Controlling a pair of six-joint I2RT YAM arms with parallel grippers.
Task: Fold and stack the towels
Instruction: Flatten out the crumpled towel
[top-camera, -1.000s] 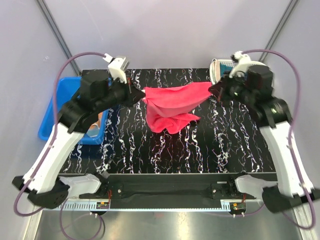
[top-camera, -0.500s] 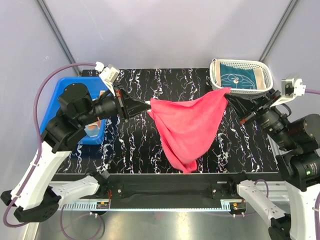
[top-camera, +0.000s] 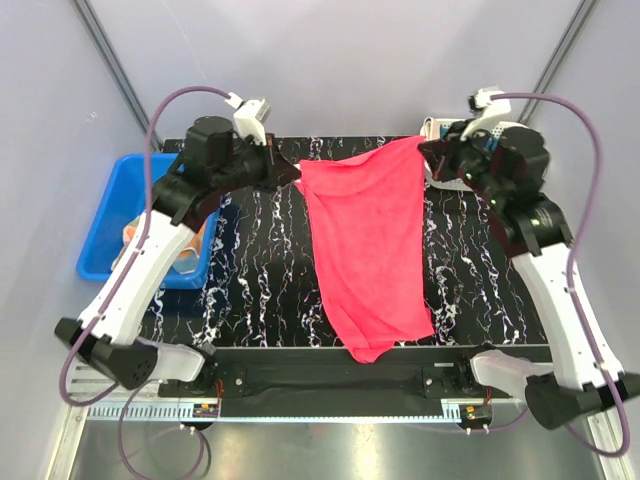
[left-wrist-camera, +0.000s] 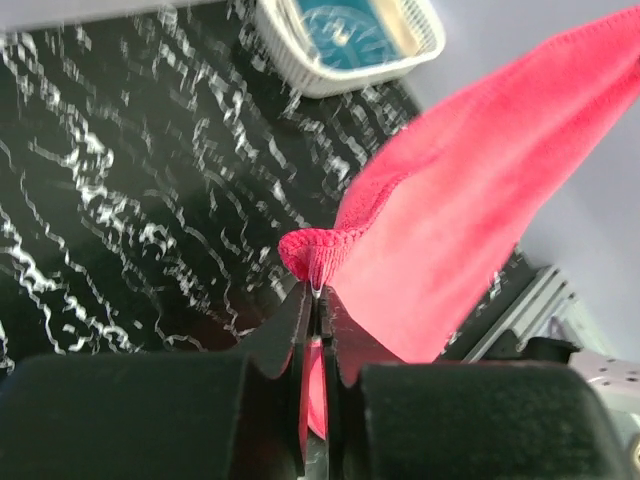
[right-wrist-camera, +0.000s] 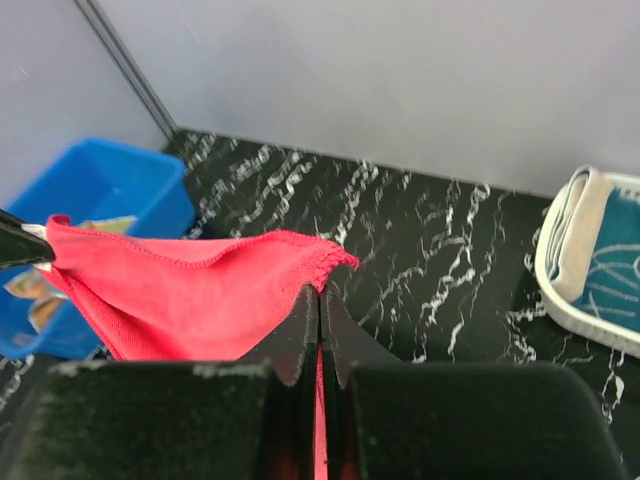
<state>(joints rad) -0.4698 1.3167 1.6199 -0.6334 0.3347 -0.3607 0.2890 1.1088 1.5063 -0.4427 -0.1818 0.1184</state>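
Note:
The pink-red towel (top-camera: 370, 240) hangs stretched between my two grippers over the far half of the table, its lower end reaching the near edge. My left gripper (top-camera: 293, 176) is shut on its left top corner (left-wrist-camera: 315, 255). My right gripper (top-camera: 426, 150) is shut on its right top corner (right-wrist-camera: 325, 265). The teal towel with the white face (left-wrist-camera: 350, 22) lies in a white basket (left-wrist-camera: 320, 80) at the far right; it also shows in the right wrist view (right-wrist-camera: 610, 270). An orange-peach towel (top-camera: 190, 250) lies in the blue bin (top-camera: 110, 215), partly hidden by my left arm.
The table top (top-camera: 260, 270) is black with white veins. The blue bin stands on it at its left edge, also in the right wrist view (right-wrist-camera: 90, 185). The white basket (right-wrist-camera: 570, 300) stands at the far right corner. Metal frame posts rise at both far corners.
Both grippers have swung toward the far edge and drawn the pink-red towel out flat. It now hangs spread from the far edge to the near edge instead of bunched.

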